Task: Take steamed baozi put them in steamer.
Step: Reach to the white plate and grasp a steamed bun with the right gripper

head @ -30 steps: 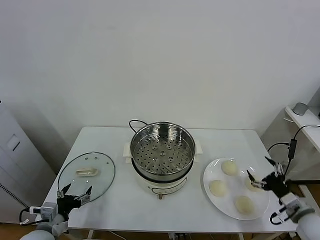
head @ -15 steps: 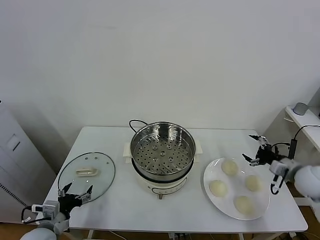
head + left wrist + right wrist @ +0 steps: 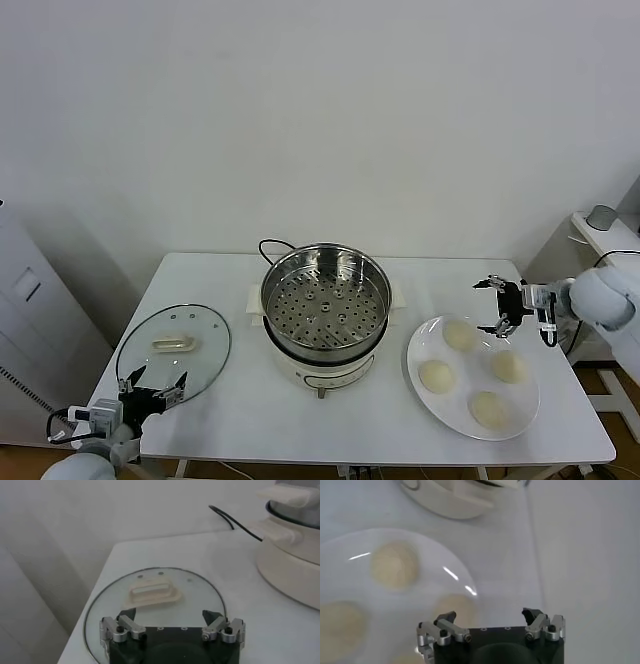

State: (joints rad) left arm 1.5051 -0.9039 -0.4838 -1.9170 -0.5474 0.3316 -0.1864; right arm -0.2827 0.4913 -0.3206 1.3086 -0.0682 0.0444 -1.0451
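Several pale steamed baozi lie on a white plate (image 3: pixel 472 374) right of the steamer; the farthest one (image 3: pixel 458 335) is nearest my right gripper. The steamer (image 3: pixel 325 298), a shiny perforated steel basket on a white cooker base, holds nothing. My right gripper (image 3: pixel 483 308) hovers open over the plate's far right rim, just right of that bun and apart from it. In the right wrist view the gripper (image 3: pixel 489 615) is open and holds nothing, with a baozi (image 3: pixel 454 608) just beyond its fingers. My left gripper (image 3: pixel 152 384) waits open at the table's front left.
A round glass lid (image 3: pixel 173 350) with a white handle lies flat at the table's left; the left gripper (image 3: pixel 169 615) sits at its near edge. A black cord (image 3: pixel 268 246) loops behind the cooker. A shelf with cables stands off the table's right.
My right arm has come down a little by the plate's far right rim, its fingers now pointing left. The left gripper has barely shifted.
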